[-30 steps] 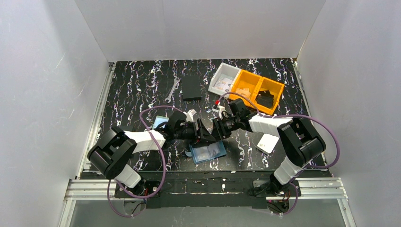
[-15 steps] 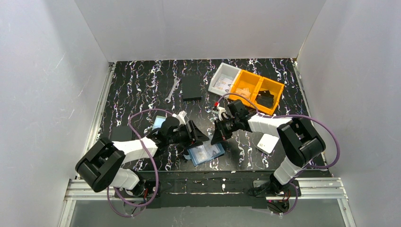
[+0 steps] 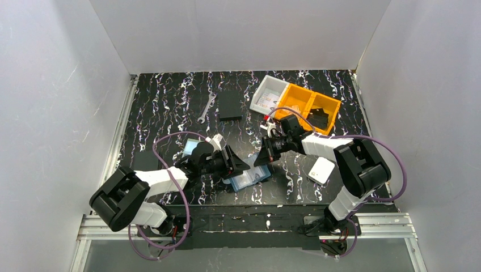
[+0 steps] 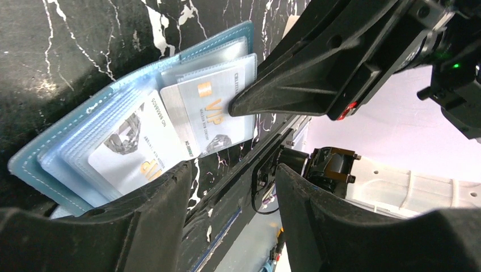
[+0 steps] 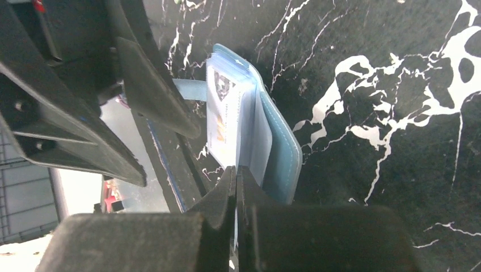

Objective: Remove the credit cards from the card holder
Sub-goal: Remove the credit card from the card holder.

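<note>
The credit cards [image 4: 210, 116] are thin, light and stiff, with smooth shiny faces, so I think they will slip easily. They bend a little but will not break from a gentle pull. They sit in clear plastic pockets inside the card holder [image 5: 281, 153], and one card (the one with VIP on it) sticks out past the others. Its bare outer edge looks like the best place to pinch. The pockets are soft and may cling, so the whole holder could slide or lift along with the card unless something holds it down.

The holder lies open and flat on the tabletop [image 3: 170, 102], in the middle near the near edge, between the two arms.

The right gripper [image 5: 234, 173] has its fingers pressed tight together, and its tip touches the card that sticks out. I cannot tell if the card's edge is caught between them. The left gripper [image 4: 232, 170] has its fingers apart with nothing between them, just over the left side of the holder.

Off to the right lies a white box [image 3: 321, 170], and far right are orange bins [image 3: 315, 93].
</note>
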Robot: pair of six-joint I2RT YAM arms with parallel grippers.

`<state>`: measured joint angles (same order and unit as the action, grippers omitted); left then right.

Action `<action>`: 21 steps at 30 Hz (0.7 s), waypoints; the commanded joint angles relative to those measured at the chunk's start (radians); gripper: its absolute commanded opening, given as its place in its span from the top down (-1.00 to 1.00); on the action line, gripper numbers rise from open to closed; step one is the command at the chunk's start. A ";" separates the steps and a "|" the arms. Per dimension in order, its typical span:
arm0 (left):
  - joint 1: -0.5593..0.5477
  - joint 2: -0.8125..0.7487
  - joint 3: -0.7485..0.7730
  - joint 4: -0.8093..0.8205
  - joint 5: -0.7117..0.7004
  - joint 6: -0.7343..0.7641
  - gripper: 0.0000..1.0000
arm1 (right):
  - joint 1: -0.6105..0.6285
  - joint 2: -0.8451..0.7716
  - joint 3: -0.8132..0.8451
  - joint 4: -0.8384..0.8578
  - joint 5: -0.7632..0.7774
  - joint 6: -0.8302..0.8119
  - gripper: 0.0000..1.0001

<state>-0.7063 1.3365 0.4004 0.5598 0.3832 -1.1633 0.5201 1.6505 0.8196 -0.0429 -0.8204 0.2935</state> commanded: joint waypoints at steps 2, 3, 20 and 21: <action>-0.002 0.078 0.039 0.075 0.030 0.005 -0.05 | -0.011 0.013 -0.016 0.125 -0.108 0.078 0.97; -0.002 0.095 0.045 0.086 0.032 0.003 -0.05 | -0.016 0.011 -0.020 0.141 -0.122 0.093 0.97; -0.001 0.025 0.004 0.151 -0.005 0.025 -0.02 | -0.075 -0.047 -0.076 0.416 -0.299 0.368 0.97; -0.002 0.017 0.001 0.155 -0.011 0.023 -0.01 | -0.076 -0.047 -0.072 0.424 -0.312 0.382 0.97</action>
<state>-0.7063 1.3991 0.4164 0.6876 0.3916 -1.1526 0.4454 1.6485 0.7387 0.2668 -1.0325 0.5930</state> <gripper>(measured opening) 0.511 0.031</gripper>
